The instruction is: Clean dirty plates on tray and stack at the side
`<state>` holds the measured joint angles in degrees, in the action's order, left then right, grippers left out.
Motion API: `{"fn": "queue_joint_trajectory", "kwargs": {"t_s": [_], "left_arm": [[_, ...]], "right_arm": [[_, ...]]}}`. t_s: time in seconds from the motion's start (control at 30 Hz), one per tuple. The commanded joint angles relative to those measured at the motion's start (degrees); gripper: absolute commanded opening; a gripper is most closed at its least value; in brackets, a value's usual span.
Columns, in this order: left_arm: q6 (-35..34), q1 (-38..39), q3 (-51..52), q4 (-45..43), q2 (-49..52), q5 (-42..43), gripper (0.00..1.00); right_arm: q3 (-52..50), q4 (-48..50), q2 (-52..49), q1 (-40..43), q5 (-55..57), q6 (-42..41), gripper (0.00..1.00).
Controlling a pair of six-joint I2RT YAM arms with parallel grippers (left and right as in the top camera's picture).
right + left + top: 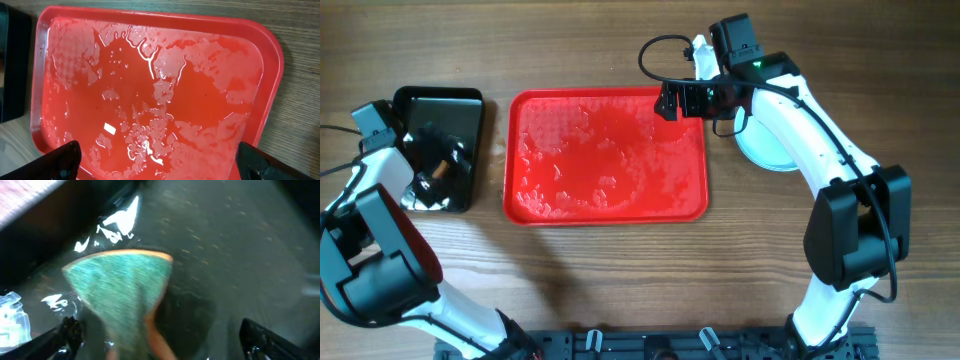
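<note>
Left claw (438,162), right claw (666,100), one red tray (606,217)

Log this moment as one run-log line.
tray: wet, no plates | plates: right of tray, partly hidden | left pincer: open over sponge in black tray | right pincer: open, empty, above tray

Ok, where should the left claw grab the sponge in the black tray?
Probably its narrower near end, across the width, coming down from above. The sponge lies green face up in the wet black tray, tapering toward the open left claw, which straddles that end.
</note>
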<state>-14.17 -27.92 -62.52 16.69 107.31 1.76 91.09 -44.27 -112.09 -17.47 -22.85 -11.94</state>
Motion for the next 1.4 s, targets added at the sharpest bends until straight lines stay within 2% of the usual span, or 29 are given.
{"fn": "queue_joint_trajectory", "kwargs": {"t_s": [0.0, 0.1, 0.17, 0.23, 0.4, 0.5, 0.77, 0.9, 0.97, 1.0, 1.07, 1.13, 1.17, 1.3, 1.37], "left_arm": [[0.04, -0.15, -0.13, 1.38, -12.41, 12.55, 1.00], [-5.29, -0.15, -0.13, 5.44, -25.07, 13.90, 1.00], [-10.21, 0.44, -0.13, 13.11, -35.34, 13.88, 1.00], [-12.04, 1.64, -0.13, 23.85, -42.73, 13.90, 1.00], [-12.00, 3.06, -0.13, 49.92, -50.34, 13.81, 1.00], [-12.00, 3.06, -0.13, 53.22, -50.03, 13.79, 1.00], [-12.00, 3.06, -0.11, 53.22, -49.33, 13.79, 1.00], [-11.58, 3.08, -0.11, 53.11, -53.99, 11.43, 1.00], [-11.58, 5.53, 0.07, 51.60, -57.11, 9.94, 1.00], [-11.58, 8.04, 0.66, 49.70, -58.34, 9.94, 1.00], [-11.56, 17.66, 5.03, 40.04, -62.45, 9.92, 1.00], [-5.22, 30.86, 17.16, 21.38, -71.87, 9.97, 1.00], [-1.36, 33.38, 22.43, 16.31, -75.89, 9.94, 1.00], [0.55, 33.92, 35.08, 7.17, -85.26, 9.33, 1.00], [0.48, 33.81, 41.24, 4.72, -89.72, 6.25, 1.00]], "right_arm": [[-0.11, 0.15, 0.96, 0.02, 0.57, -0.26, 1.00], [-0.11, 0.15, 0.96, 0.02, 0.57, -0.24, 1.00], [-0.11, 0.15, 0.96, 0.02, 0.55, -0.26, 1.00], [-0.11, 0.17, 0.96, 0.02, 0.55, -0.26, 1.00], [-0.11, 0.15, 0.96, 0.04, 0.55, -0.26, 1.00], [-0.11, 0.15, 0.96, 0.02, 0.55, -0.26, 1.00], [-0.11, 0.15, 0.96, 0.02, 0.57, -0.24, 1.00], [-0.11, 0.15, 0.96, 0.02, 0.55, -0.26, 1.00], [-0.11, 0.15, 0.96, 0.02, 0.55, -0.26, 1.00], [-0.11, 0.15, 0.96, 0.02, 0.55, -0.26, 1.00], [-0.11, 0.15, 0.96, 0.02, 0.55, -0.24, 1.00], [-0.11, 0.15, 0.96, 0.02, 0.55, -0.26, 1.00], [-0.11, 0.15, 0.96, 0.02, 0.55, -0.26, 1.00], [-0.11, 0.15, 0.96, 0.02, 0.57, -0.24, 1.00], [-0.11, 0.17, 0.96, 0.04, 0.57, -0.24, 1.00]]}}
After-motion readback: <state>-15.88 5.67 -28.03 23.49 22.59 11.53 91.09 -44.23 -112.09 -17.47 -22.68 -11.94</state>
